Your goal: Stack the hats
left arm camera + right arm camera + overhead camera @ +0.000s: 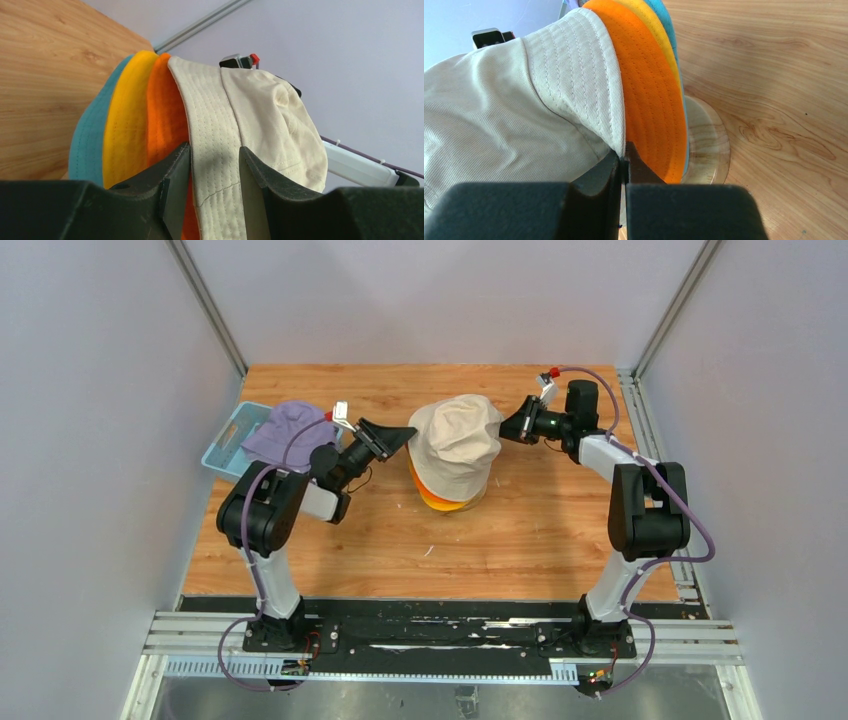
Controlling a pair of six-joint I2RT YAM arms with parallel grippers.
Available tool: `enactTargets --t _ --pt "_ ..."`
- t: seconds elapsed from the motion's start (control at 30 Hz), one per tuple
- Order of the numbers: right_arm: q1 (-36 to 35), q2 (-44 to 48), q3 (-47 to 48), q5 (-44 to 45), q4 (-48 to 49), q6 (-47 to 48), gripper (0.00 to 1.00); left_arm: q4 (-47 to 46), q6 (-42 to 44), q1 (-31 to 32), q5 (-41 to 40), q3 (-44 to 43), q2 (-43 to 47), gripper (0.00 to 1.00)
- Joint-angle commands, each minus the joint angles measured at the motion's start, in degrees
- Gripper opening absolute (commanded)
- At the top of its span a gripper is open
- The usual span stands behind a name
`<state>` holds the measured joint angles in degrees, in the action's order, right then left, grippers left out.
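Note:
A beige hat point(455, 440) tops a stack of hats at the table's middle, over an orange hat point(165, 115), a yellow hat point(125, 130) and a teal hat point(87, 145). My left gripper point(403, 438) is at the stack's left side. In the left wrist view its fingers point(175, 175) stand apart, open, with the beige brim point(217, 165) between them. My right gripper point(507, 427) is on the stack's right, shut on the beige brim's edge point(616, 125), beside the orange brim point(651, 100). A lavender hat point(290, 430) lies on the basket at the left.
A light blue plastic basket point(222, 447) sits at the table's left edge under the lavender hat. The round clear base of the hat stand point(709, 145) shows below the stacked brims. Grey walls enclose the table on three sides.

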<state>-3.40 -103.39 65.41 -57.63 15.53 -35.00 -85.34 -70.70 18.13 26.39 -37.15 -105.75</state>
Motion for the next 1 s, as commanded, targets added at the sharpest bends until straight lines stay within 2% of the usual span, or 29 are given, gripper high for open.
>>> enactTargets --t 0.0,0.07,0.13,0.17,0.33,0.57,0.97 --pt "-1.22 1.35 -0.25 0.28 0.29 0.7 0.0 -3.5 -0.1 -0.2 1.11 -1.26 -1.46 0.42" --pt "-1.26 1.44 -0.36 0.24 0.2 0.8 0.01 -3.58 0.07 -0.2 0.13 -0.95 -1.51 0.3" --pt "-1.26 1.45 -0.3 0.39 0.06 0.9 0.0 -3.48 0.33 -0.24 -1.85 -0.04 -1.44 0.05" --pt "-1.26 1.52 -0.38 0.41 -0.07 0.98 0.0 -3.45 0.0 -0.39 -2.93 0.56 -1.58 0.01" --pt "-1.26 1.62 -0.86 1.0 -0.97 1.63 0.01 -2.94 -0.23 -1.03 -7.2 3.89 -2.17 0.0" --pt "-1.18 1.1 -1.96 2.22 -1.87 2.11 0.01 2.34 0.79 -1.53 -9.82 7.02 -3.94 0.0" --pt "0.53 1.13 -4.05 7.16 -7.16 4.99 0.0 18.36 8.09 -1.56 -12.28 8.54 1.84 0.0"
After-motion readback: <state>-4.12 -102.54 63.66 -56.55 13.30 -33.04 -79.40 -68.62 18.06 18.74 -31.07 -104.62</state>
